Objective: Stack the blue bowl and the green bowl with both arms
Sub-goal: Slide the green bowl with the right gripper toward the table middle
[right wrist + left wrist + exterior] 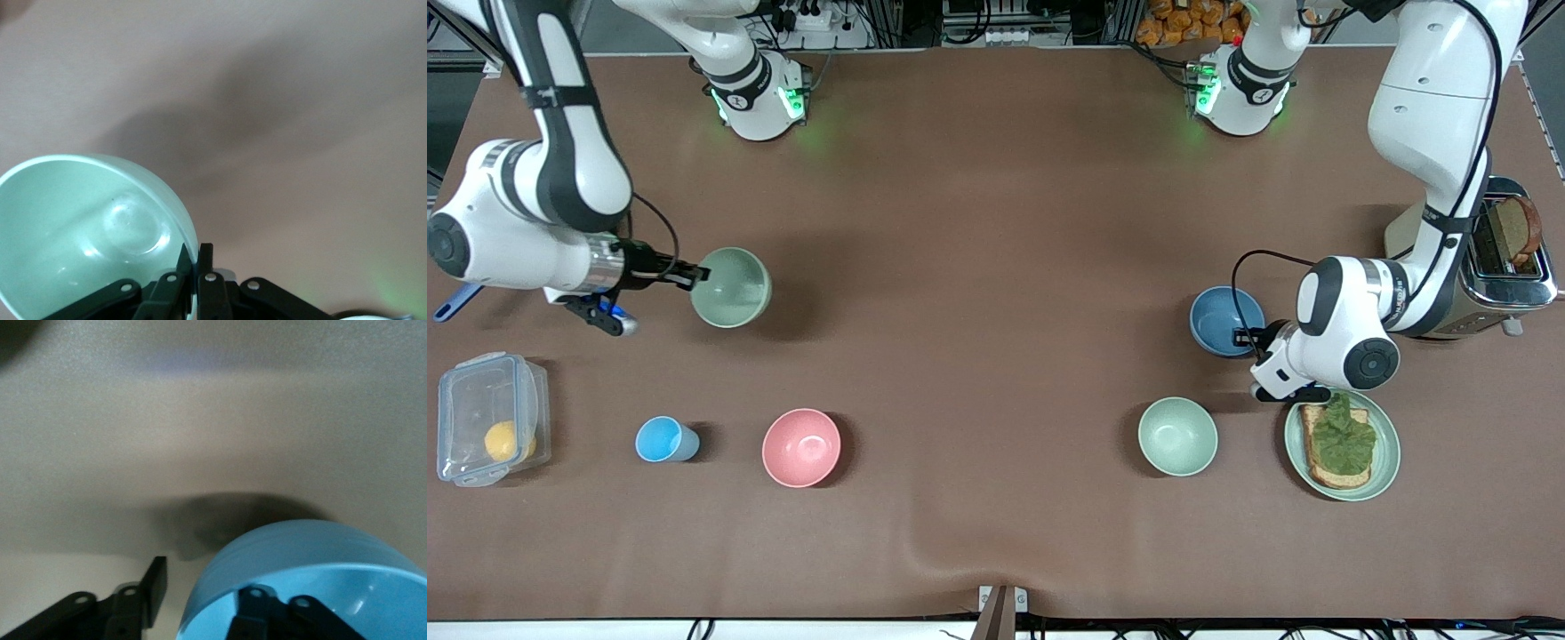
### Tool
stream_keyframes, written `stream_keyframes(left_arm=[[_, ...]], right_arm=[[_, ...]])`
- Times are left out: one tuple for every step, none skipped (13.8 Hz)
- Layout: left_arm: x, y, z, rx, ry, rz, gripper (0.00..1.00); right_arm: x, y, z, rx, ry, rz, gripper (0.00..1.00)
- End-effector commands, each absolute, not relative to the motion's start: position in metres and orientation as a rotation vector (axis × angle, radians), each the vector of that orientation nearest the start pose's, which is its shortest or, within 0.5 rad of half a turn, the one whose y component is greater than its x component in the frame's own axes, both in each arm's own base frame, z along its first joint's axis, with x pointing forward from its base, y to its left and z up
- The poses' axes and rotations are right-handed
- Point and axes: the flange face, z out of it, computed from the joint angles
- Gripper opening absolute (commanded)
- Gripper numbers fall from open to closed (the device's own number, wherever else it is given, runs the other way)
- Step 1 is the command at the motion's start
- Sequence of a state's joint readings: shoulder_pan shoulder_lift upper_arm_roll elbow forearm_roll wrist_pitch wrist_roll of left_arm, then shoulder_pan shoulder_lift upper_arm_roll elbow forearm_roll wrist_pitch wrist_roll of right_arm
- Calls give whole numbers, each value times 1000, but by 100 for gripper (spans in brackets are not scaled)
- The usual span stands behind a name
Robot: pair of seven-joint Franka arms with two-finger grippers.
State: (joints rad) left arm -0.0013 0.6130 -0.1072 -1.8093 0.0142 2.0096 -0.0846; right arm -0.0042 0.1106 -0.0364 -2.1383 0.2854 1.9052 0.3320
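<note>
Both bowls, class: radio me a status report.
Right gripper shut on green bowl rim. Left gripper straddles blue bowl rim, fingers apart. Bowls at separate table ends, unstacked. Nothing between them.

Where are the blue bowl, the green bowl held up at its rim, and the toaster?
blue bowl [1221, 322]: front view, on its inner floor.
green bowl [734, 286]: front view, on its inner wall.
toaster [1507, 283]: front view, on its metal top by the slots.
</note>
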Motion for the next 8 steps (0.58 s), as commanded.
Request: stream_keyframes(left_arm=[[602, -63, 180, -3073, 27, 625, 0], [603, -65, 185, -3075, 33, 610, 0], [605, -66, 193, -3079, 35, 591, 0], [605, -69, 207, -3081, 45, 567, 0], [604, -73, 223, -3085, 48, 546, 0], [603, -77, 241, -3103, 49, 512, 0], [604, -80, 259, -3115, 49, 471, 0], [604, -83, 276, -3124, 45, 441, 0]], right_arm=[[517, 54, 352, -2751, 890, 540, 0], [517, 78, 354, -2719, 923, 539, 0], [517, 97, 356, -2705, 953, 519, 0], [517, 119, 356, -2703, 998, 496, 0], [514, 145, 356, -2708, 1031, 480, 0], [512, 169, 356, -2707, 1051, 444, 0], [509, 192, 357, -2701, 1080, 406, 0], [504, 216, 355, -2694, 1112, 384, 0]])
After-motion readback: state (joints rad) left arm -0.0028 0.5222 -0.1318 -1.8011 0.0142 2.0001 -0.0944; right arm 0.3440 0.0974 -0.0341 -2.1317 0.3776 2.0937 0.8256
